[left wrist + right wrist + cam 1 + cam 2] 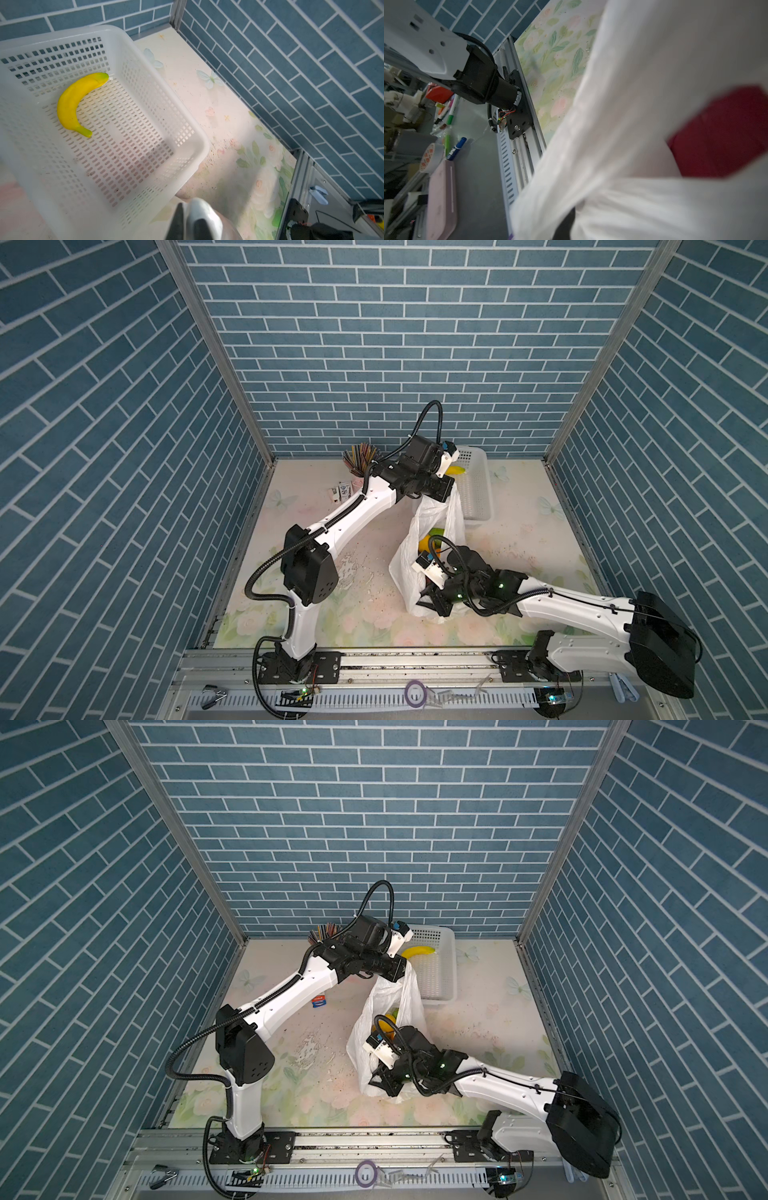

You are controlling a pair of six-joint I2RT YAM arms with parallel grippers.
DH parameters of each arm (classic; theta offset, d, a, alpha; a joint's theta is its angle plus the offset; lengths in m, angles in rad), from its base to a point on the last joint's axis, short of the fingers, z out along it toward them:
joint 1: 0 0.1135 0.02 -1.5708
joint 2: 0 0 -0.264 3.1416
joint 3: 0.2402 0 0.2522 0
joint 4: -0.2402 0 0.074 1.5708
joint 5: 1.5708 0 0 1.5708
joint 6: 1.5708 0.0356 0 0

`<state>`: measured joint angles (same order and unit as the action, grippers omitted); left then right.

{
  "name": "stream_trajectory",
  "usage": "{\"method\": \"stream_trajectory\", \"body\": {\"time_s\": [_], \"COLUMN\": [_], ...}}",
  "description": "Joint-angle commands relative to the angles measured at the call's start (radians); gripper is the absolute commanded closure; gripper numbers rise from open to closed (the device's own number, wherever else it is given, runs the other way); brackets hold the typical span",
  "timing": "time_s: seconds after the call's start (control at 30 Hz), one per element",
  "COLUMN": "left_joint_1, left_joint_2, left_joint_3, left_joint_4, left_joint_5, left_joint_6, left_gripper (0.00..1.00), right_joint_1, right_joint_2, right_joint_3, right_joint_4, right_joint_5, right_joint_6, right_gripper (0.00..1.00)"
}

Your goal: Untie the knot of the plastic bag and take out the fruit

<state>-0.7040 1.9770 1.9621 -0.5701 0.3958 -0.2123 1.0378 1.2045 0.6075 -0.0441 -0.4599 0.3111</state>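
Left arm reaches forward, left gripper (446, 491) pinching the plastic bag (436, 514) hanging below it. Right arm folds low, right gripper (430, 601) against the bag; I cannot tell whether it grips.

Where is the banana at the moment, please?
In both top views the banana lies in the white basket at the back, right of centre, behind the plastic bag.
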Motion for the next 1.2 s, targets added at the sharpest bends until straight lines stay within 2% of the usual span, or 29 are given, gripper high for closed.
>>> {"method": "stream_trajectory", "body": {"time_s": [0.0,0.1,0.17,0.23,0.3,0.43,0.63,0.83,0.9,0.97,1.07,1.17], "left_joint_1": [0.022,0.017,0.014,0.011,0.008,-0.002,-0.026,-0.126,-0.146,-0.154,-0.177,-0.203], "left_joint_2": [-0.089,-0.142,-0.184,-0.223,-0.270,-0.349,-0.484,-0.618,-0.655,-0.682,-0.695,-0.682], "left_joint_3": [-0.058,-0.130,-0.180,-0.223,-0.269,-0.328,-0.435,-0.473,-0.489,-0.529,-0.605,-0.715], "left_joint_4": [0.224,0.260,0.283,0.300,0.317,0.322,0.325,0.187,0.156,0.168,0.205,0.286], "left_joint_5": [-0.062,-0.078,-0.095,-0.109,-0.127,-0.164,-0.247,-0.424,-0.436,-0.396,-0.356,-0.343], "left_joint_6": [-0.030,-0.036,-0.042,-0.047,-0.049,-0.053,-0.089,-0.179,-0.236,-0.291,-0.352,-0.386], "left_gripper": [0.73,0.52,0.44,0.38,0.32,0.26,0.29,0.42,0.48,0.54,0.56,0.57], "right_joint_1": [0.031,0.030,0.030,0.029,0.028,0.024,-0.038,-0.088,-0.103,-0.116,-0.143,-0.153], "right_joint_2": [-0.055,-0.156,-0.221,-0.267,-0.296,-0.307,-0.310,-0.272,-0.233,-0.189,-0.132,-0.106], "right_joint_3": [-0.006,0.017,0.021,0.032,0.054,0.113,0.178,0.288,0.354,0.391,0.385,0.325], "right_joint_4": [-0.150,-0.165,-0.158,-0.156,-0.153,-0.149,-0.129,-0.321,-0.410,-0.442,-0.415,-0.334], "right_joint_5": [0.069,0.221,0.326,0.392,0.445,0.521,0.655,0.892,0.884,0.832,0.743,0.740], "right_joint_6": [0.045,0.080,0.096,0.090,0.089,0.078,0.123,0.289,0.351,0.378,0.416,0.439], "right_gripper": [0.65,0.53,0.47,0.42,0.32,0.25,0.28,0.33,0.33,0.30,0.29,0.34]}}
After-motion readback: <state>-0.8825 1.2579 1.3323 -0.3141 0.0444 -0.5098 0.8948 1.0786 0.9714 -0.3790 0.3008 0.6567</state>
